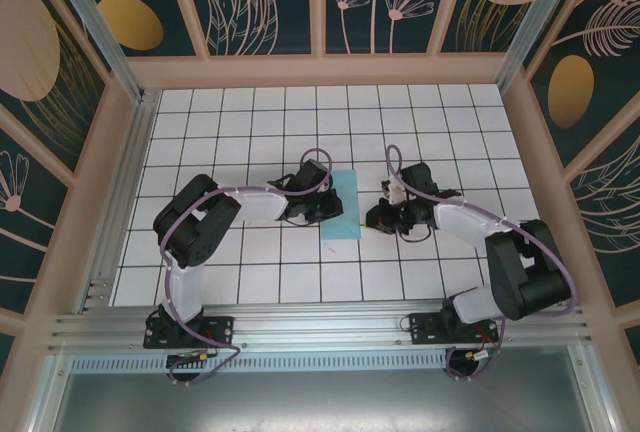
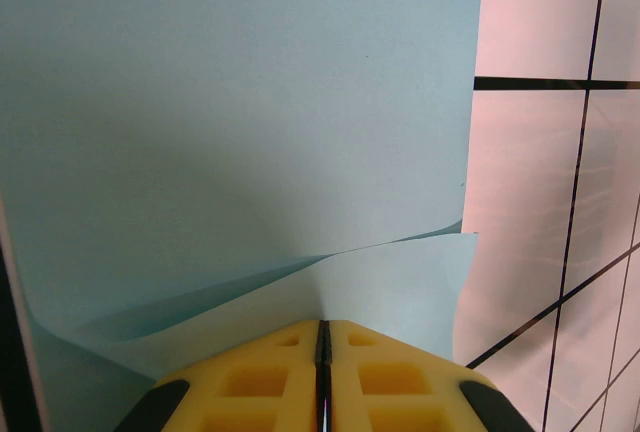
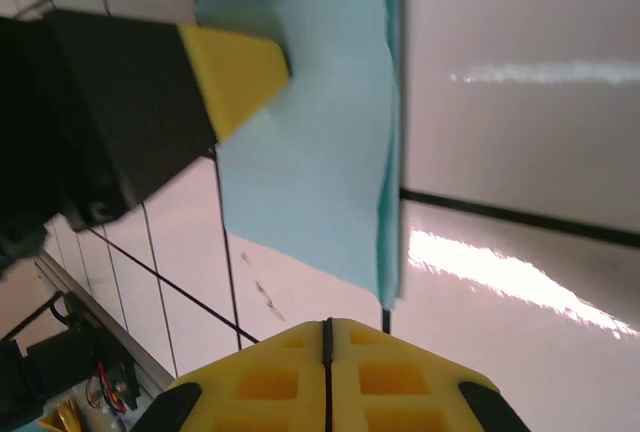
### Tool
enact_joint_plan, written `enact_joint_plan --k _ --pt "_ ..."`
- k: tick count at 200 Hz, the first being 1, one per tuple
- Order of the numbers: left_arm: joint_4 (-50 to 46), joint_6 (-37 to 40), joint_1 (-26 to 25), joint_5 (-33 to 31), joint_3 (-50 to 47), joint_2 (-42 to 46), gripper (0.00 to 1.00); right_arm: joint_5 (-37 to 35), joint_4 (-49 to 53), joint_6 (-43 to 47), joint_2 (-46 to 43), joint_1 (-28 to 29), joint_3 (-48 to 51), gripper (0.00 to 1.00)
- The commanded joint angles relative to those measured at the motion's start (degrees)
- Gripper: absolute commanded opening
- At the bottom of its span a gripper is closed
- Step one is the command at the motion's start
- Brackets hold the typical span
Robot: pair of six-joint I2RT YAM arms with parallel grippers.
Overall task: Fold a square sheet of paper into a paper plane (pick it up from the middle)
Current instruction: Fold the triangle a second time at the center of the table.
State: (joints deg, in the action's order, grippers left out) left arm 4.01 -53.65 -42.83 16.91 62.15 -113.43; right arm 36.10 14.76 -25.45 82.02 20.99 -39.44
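Note:
The square sheet of paper [image 1: 345,207] lies on the white grid table, folded over into a tall light teal rectangle. My left gripper [image 1: 324,206] is shut, its yellow fingertips [image 2: 322,330] resting on the sheet's left part. In the left wrist view the paper [image 2: 250,102] has two layers gaping apart just ahead of the tips. My right gripper [image 1: 373,217] is shut and sits just right of the sheet, apart from it. In the right wrist view its closed fingers [image 3: 328,327] face the paper [image 3: 310,152], whose doubled edge [image 3: 391,152] runs down the right side, with the left gripper's yellow fingertip [image 3: 240,67] on it.
Wooden walls [image 1: 320,70] fence in the tiled table [image 1: 250,112] at the back and both sides. An aluminium rail [image 1: 330,324] with both arm bases runs along the near edge. Open tiles surround the sheet.

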Motion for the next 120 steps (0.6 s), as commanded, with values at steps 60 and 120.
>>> enact_joint_plan --k 60,120 --pt "-4.19 0.97 0.03 -2.65 -0.36 -1.97 0.12 1.88 -1.84 1.72 13.12 4.67 -6.74 0.08" --pt "-4.42 1.09 0.03 -3.02 0.31 0.06 0.12 -0.15 -1.19 2.85 17.12 4.17 -3.68 0.08"
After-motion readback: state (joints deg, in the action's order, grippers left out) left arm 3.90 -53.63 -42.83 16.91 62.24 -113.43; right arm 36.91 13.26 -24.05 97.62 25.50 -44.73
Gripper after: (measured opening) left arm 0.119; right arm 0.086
